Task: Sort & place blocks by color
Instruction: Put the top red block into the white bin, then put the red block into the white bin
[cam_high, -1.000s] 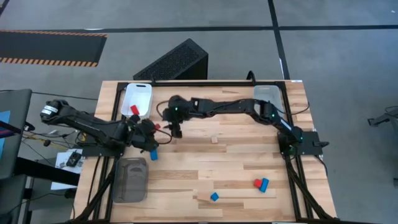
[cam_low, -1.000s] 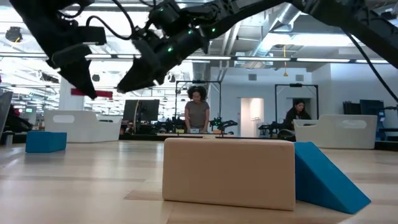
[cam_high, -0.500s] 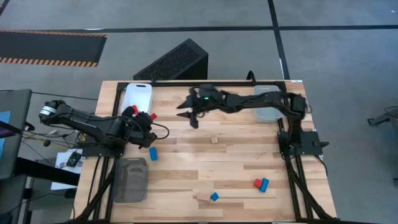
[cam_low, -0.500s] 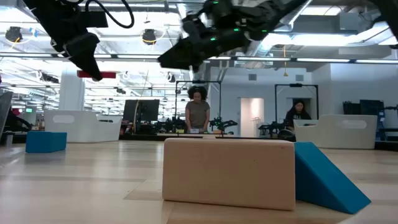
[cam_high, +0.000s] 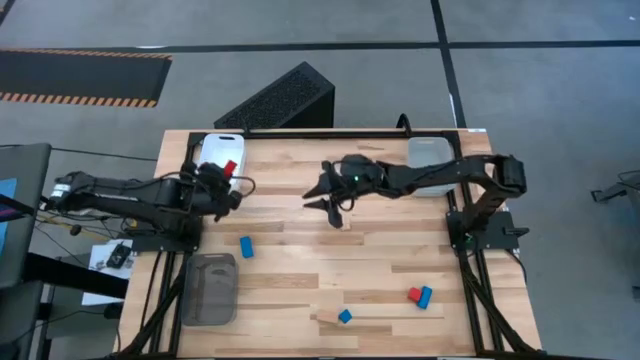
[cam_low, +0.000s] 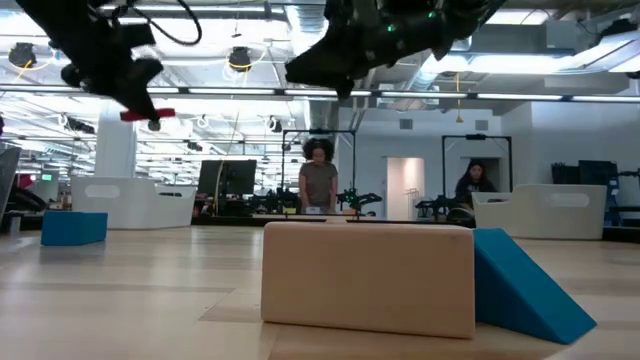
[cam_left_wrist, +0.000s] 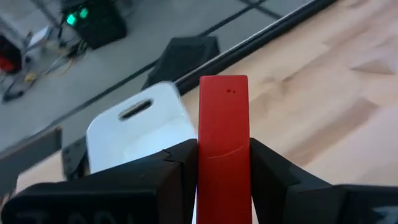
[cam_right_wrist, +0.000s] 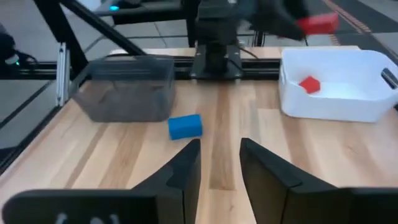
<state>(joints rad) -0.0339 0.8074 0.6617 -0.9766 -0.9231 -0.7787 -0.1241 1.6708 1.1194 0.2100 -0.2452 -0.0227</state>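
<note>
Left gripper (cam_high: 228, 180) clamped, raised near table's far-left corner; right gripper (cam_high: 322, 196) fingers parted, mid-table

Two dark, slim jointed arms — black cables along them, a green light on the right arm (cam_high: 400, 180).

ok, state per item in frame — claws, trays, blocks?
left claw: shut on red block, held above the white tray
right claw: open, empty, over mid-table
white tray: holds one red piece
grey tray: empty
clear tray: contents not discernible
blue block: loose on table
red and blue pair: loose, touching
</note>
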